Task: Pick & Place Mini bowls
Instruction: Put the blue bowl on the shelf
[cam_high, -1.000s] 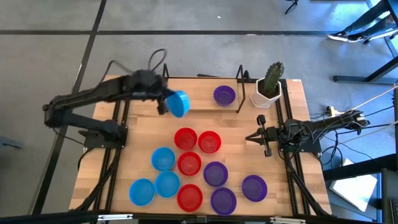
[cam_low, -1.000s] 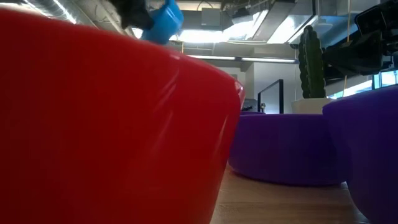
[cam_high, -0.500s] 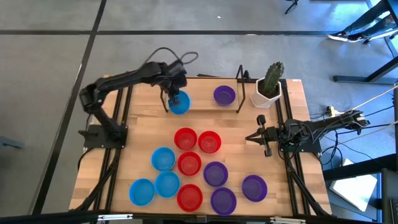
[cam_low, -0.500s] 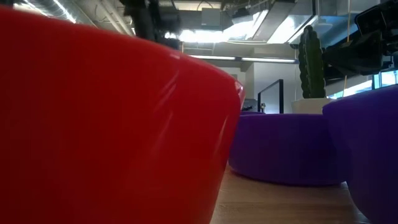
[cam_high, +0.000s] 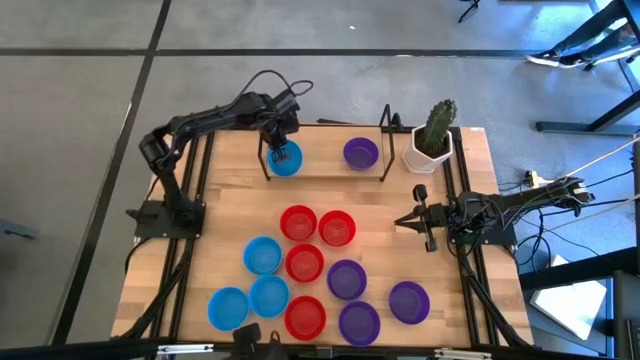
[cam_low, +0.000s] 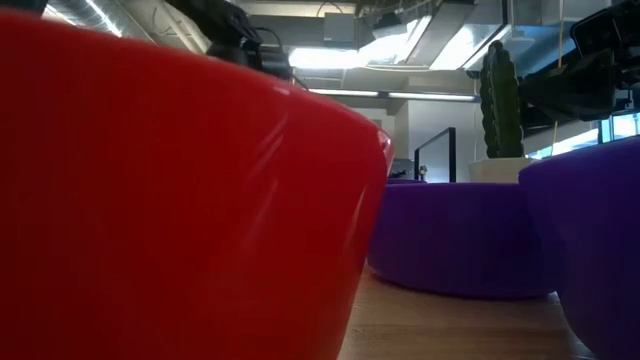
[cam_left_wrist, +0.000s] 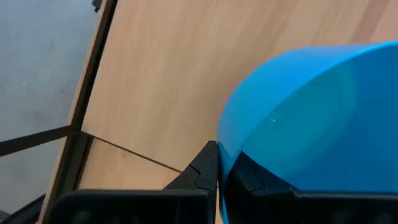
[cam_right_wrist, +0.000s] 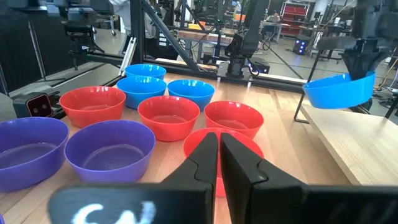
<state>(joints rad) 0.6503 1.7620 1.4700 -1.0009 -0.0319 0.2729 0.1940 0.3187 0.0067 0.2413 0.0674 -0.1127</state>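
- The left claw (cam_high: 281, 143) is clamped on the rim of a blue mini bowl (cam_high: 287, 159), holding it tilted just over the raised wooden shelf (cam_high: 320, 163) at the far side of the desk (cam_high: 225, 215).
- In the left wrist view the two dark fingers (cam_left_wrist: 200, 169) pinch the bowl's edge (cam_left_wrist: 311, 118); the bowl fills much of that picture and runs off its border, so its far rim is cut off.
- Whether the bowl's base already touches the shelf cannot be told (the right wrist view shows it (cam_right_wrist: 339, 90) hanging close above the wood).
- On the same shelf, well to the side of the left claw, sits a purple mini bowl (cam_high: 360, 153), and beyond that a white pot with a cactus (cam_high: 433, 135).
- The right claw (cam_high: 418, 221) waits raised at the right side of the desk, fingers together and holding nothing.
- Between the two claws and nearer the front edge lie the other mini bowls: a red group (cam_high: 316, 228), a blue group (cam_high: 262, 256) and a purple group (cam_high: 346, 279).
- The low view is blocked on its left side by a red bowl (cam_low: 180, 200) right at the lens, with purple bowls and the cactus pot in sight on the right; of the left arm only a dark piece shows above the red rim, and the held bowl is hidden there.
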